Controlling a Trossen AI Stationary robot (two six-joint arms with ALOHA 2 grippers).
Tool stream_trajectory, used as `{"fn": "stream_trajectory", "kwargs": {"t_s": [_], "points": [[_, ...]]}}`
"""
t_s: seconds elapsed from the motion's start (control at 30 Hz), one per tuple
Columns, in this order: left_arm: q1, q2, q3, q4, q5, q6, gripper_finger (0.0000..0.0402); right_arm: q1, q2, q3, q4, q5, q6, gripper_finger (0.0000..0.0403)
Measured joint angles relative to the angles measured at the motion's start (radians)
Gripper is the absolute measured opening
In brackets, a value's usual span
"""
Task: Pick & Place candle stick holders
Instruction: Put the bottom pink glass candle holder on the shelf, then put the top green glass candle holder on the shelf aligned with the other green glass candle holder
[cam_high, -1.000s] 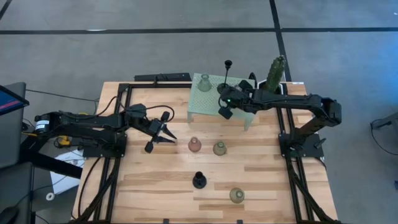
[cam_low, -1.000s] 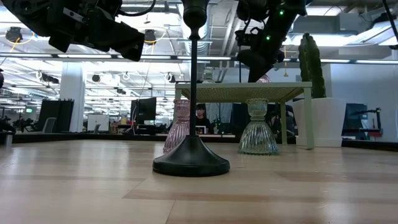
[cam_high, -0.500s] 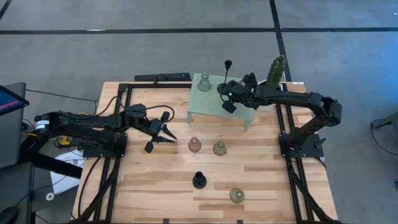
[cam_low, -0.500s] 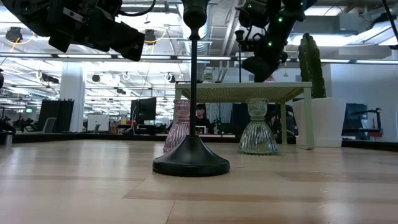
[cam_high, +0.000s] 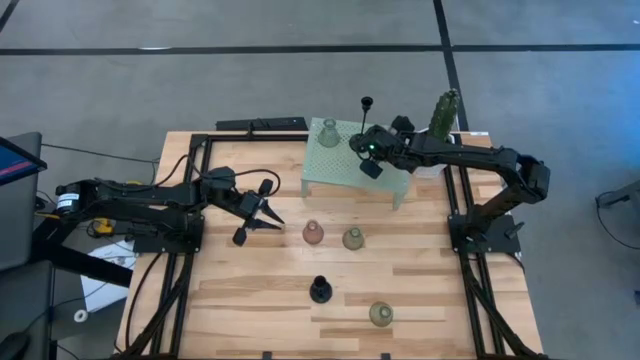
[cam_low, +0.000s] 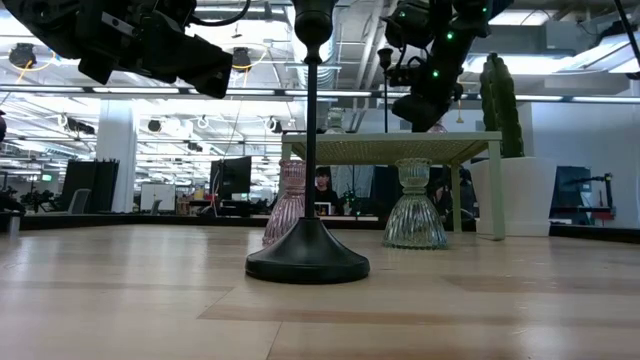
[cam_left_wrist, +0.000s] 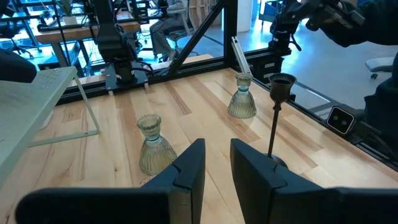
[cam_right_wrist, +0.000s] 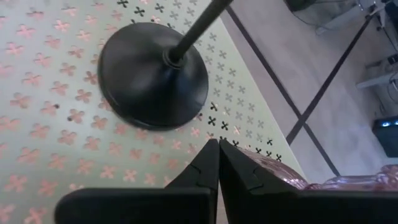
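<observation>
Right claw (cam_right_wrist: 217, 163) is hovering over the mint mesh stand (cam_high: 340, 165), fingers pressed together, beside a tall black stem holder (cam_right_wrist: 154, 73) standing there on its round base. Left claw (cam_left_wrist: 216, 163), slightly parted and empty, is hanging above the counter (cam_high: 250, 300).

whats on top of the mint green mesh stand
On the mesh stand: a green holder and a tall black stem holder. A pink holder shows too, mostly hidden behind the right gripper.

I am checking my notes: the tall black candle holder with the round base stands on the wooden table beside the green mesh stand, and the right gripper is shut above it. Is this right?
Not quite. The right wrist view shows the tall black candle holder standing on the green mesh stand itself. The right gripper is shut above it.
</observation>
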Motion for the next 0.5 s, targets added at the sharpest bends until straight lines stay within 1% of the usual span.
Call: {"fn": "stream_trajectory", "kwargs": {"t_s": [0.1, 0.23, 0.4, 0.5], "points": [[0.0, 0.0, 0.0, 0.0, 0.0, 0.0, 0.0076, 0.021, -0.012, -0.002, 0.001, -0.022, -0.011, 0.0], [0.0, 0.0, 0.0, 0.0, 0.0, 0.0, 0.0076, 0.076, -0.058, -0.001, 0.007, -0.038, -0.012, 0.0], [0.0, 0.0, 0.0, 0.0, 0.0, 0.0, 0.0076, 0.155, -0.17, -0.001, 0.022, -0.192, -0.002, 0.0], [0.0, 0.0, 0.0, 0.0, 0.0, 0.0, 0.0076, 0.231, -0.239, -0.001, 0.003, -0.216, 0.023, 0.0]]}}
